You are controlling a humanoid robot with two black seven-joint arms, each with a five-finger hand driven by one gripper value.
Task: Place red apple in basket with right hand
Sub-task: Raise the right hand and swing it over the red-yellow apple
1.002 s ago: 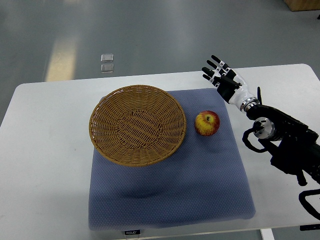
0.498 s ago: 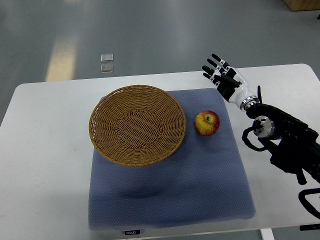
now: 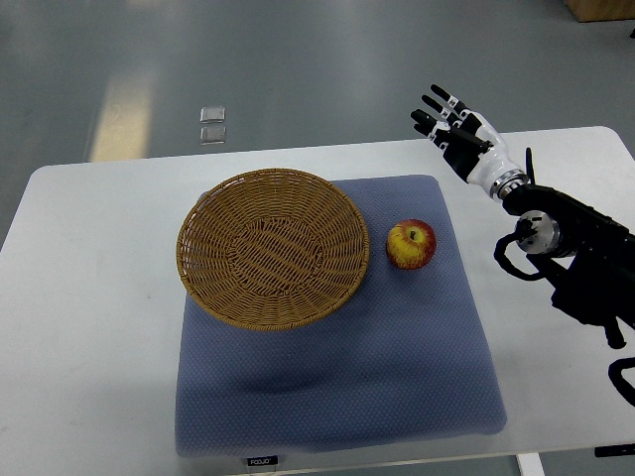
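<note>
Small unreadable tag [image 3: 262,460] on mat [image 3: 397,377]

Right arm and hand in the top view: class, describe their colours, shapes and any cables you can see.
The right hand has black fingers with small white patches at the joints, a black palm and a white cuff ending in a metal ring. The arm behind it is black and boxy, with a round silver joint and looping black cables beside it.

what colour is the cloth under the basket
Blue-grey mat, finely dotted, under the wicker basket; the top view shows it best.
</note>
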